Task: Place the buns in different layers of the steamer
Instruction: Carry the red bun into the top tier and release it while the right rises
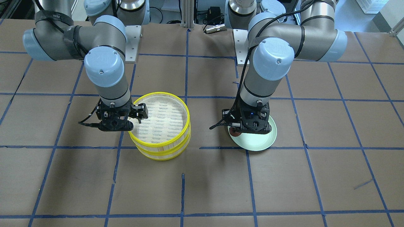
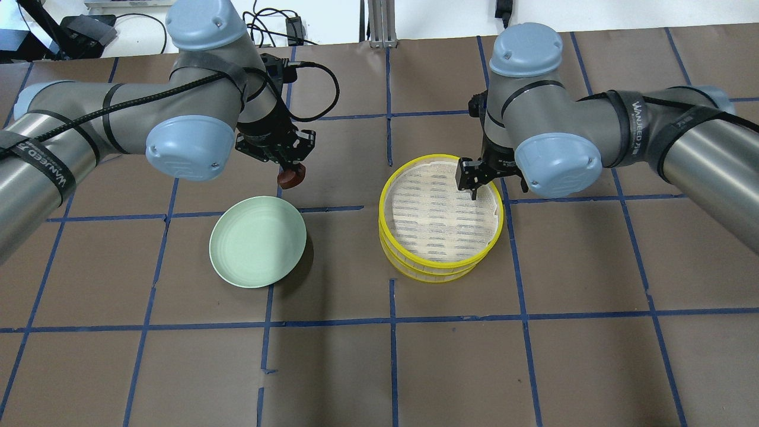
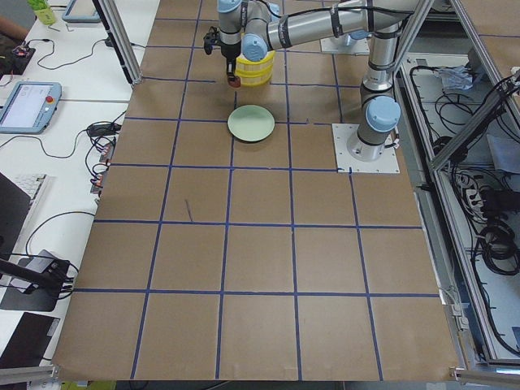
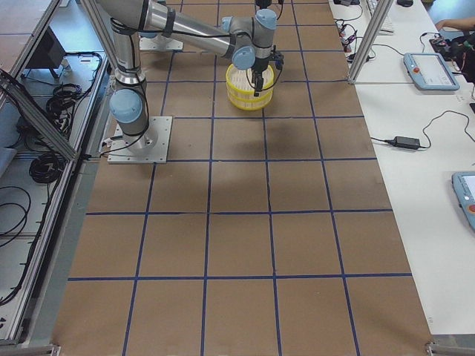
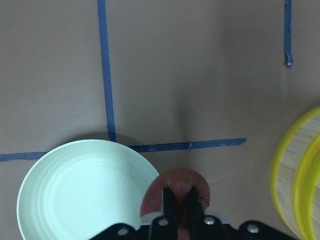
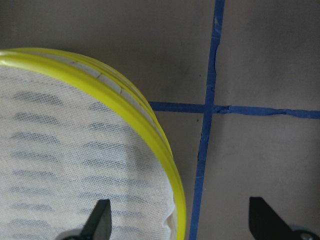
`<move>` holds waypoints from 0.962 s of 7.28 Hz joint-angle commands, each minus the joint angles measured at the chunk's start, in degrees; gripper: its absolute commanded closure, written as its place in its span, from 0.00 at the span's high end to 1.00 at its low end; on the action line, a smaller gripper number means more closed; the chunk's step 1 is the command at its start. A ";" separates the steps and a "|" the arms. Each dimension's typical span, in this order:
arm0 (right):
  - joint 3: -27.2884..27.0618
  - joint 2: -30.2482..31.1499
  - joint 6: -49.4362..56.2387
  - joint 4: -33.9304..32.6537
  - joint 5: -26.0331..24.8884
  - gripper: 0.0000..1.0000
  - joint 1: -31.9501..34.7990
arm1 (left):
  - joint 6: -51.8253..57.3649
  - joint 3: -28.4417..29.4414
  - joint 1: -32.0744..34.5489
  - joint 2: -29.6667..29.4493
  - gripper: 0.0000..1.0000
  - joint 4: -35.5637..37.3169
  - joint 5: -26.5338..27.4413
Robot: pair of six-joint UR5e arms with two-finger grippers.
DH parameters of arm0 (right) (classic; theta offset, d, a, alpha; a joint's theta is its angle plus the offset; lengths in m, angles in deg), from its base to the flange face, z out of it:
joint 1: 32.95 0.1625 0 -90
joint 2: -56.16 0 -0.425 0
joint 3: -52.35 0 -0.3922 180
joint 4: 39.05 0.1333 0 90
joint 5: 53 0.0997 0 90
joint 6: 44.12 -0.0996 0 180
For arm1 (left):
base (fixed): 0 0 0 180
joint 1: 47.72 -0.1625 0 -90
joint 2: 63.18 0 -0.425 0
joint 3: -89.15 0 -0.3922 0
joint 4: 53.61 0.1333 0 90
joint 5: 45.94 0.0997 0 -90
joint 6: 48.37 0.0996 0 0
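The two steamer layers stand stacked, the upper [image 2: 381, 207] on the lower [image 2: 427, 274], with yellow rims and a white mesh liner; they also show in the front view [image 1: 157, 93]. The upper liner is bare. My left gripper [image 5: 180, 192] is shut on the dark reddish-brown bun [image 2: 291, 177] and holds it above the table by the rim of the pale green plate [image 2: 258, 242]. My right gripper [image 6: 177, 220] is open, one finger over the liner and the other outside the upper layer's rim [image 6: 165, 145]. The white bun is out of view.
The plate [image 5: 75, 195] holds nothing. Brown paper with blue tape lines covers the table. The two arm bases and cables are at the robot's edge of the table.
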 commanded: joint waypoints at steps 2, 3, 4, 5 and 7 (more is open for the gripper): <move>5.04 1.45 0.39 4.80 2.51 0.96 -3.84 | -2.86 0.65 2.34 0.00 0.02 0.00 -0.03; 10.91 5.03 0.83 14.59 5.41 0.96 -7.09 | -8.19 2.31 5.22 0.00 0.03 -0.18 0.06; 14.97 7.07 0.83 19.56 5.96 0.99 -9.30 | -14.60 4.68 8.91 -0.09 0.03 -1.92 0.06; 16.05 8.22 1.27 19.87 5.96 0.99 -9.58 | -20.75 6.61 11.90 -0.09 0.03 -2.72 -1.16; 15.45 9.28 1.27 19.79 5.96 0.99 -9.24 | -30.97 6.99 16.48 -1.31 0.03 0.33 -5.03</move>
